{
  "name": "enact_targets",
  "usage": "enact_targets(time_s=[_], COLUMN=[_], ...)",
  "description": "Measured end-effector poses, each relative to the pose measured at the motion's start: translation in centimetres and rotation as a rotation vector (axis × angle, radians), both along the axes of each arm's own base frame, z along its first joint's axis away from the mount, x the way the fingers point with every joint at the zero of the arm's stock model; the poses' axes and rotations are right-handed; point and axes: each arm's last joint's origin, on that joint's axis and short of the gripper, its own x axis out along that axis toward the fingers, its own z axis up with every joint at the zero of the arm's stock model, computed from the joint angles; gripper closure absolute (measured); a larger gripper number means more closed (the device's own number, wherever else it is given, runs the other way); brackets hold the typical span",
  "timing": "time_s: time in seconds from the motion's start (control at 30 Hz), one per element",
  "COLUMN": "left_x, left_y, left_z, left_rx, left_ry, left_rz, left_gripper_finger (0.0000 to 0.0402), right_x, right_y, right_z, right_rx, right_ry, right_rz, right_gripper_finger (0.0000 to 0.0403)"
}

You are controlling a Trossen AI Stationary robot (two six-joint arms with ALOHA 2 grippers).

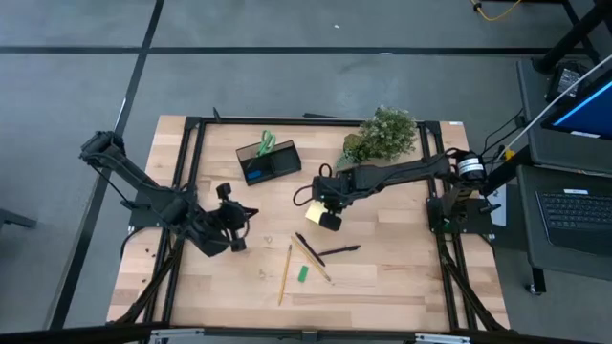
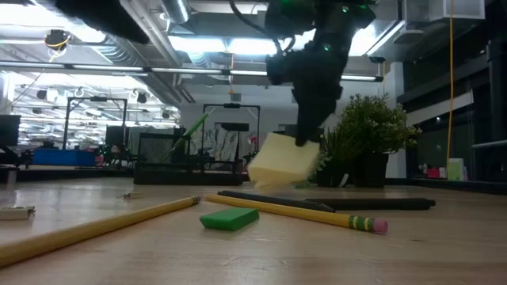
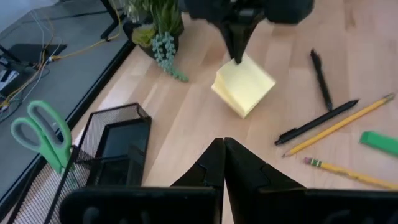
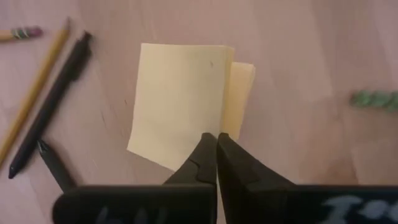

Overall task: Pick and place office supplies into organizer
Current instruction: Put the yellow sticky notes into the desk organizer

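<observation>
Yellow sticky-note pad (image 2: pixel 283 161) hangs tilted off the table, edge pinched by right tool (image 2: pixel 303 141).

A pale wooden table (image 1: pixel 382 277) with a black metal frame around its edges stands on a grey floor crossed by dark lines. A leafy green plant (image 1: pixel 382 134) sits near the table's far edge, towards the right side, and in the low view it shows as a bushy potted plant (image 2: pixel 372 131) in a dark pot. Off the table to the right, an open laptop (image 1: pixel 574 215) rests on a dark stand, and a yellow cable (image 1: pixel 497 10) lies on the floor at the far side.
</observation>
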Motion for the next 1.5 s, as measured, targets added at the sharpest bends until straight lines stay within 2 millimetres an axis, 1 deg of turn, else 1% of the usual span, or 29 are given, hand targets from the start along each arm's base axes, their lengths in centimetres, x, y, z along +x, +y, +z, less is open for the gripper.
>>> enact_targets(time_s=[0.17,0.47,0.63,0.83,1.03,1.23,1.37,1.5], left_x=[-1.0,-1.4,-1.4,-1.4,-1.4,-1.4,-1.4,-1.4], left_y=[0.3,0.5,0.5,0.5,0.5,0.5,0.5,0.5], left_z=[1.1,1.1,1.1,1.1,1.1,1.1,1.1,1.1], left_rx=[-0.024,-0.011,-0.005,0.004,0.003,-0.001,-0.001,-0.004], left_ry=[-0.046,-0.027,-0.019,-0.014,-0.015,-0.018,-0.018,-0.020], left_rz=[-0.012,-0.018,-0.018,-0.024,-0.024,-0.024,-0.024,-0.023], left_gripper_finger=[0.0400,0.0399,0.0400,0.0400,0.0399,0.0399,0.0400,0.0399], right_x=[0.8,1.4,1.6,2.0,2.5,2.1,2.3,3.1], right_y=[-1.0,-3.8,-5.4,-7.4,-9.8,-11.9,-12.8,-13.1], right_z=[1.8,4.8,5.9,6.8,7.6,7.7,6.9,5.9], right_rx=[-0.014,-0.042,-0.060,-0.086,-0.116,-0.104,-0.092,-0.076], right_ry=[-0.049,-0.113,-0.149,-0.225,-0.347,-0.370,-0.364,-0.385], right_rz=[0.010,-0.007,-0.025,-0.050,-0.105,-0.204,-0.250,-0.273], right_gripper_finger=[0.0401,0.0401,0.0401,0.0401,0.0401,0.0401,0.0401,0.0401])
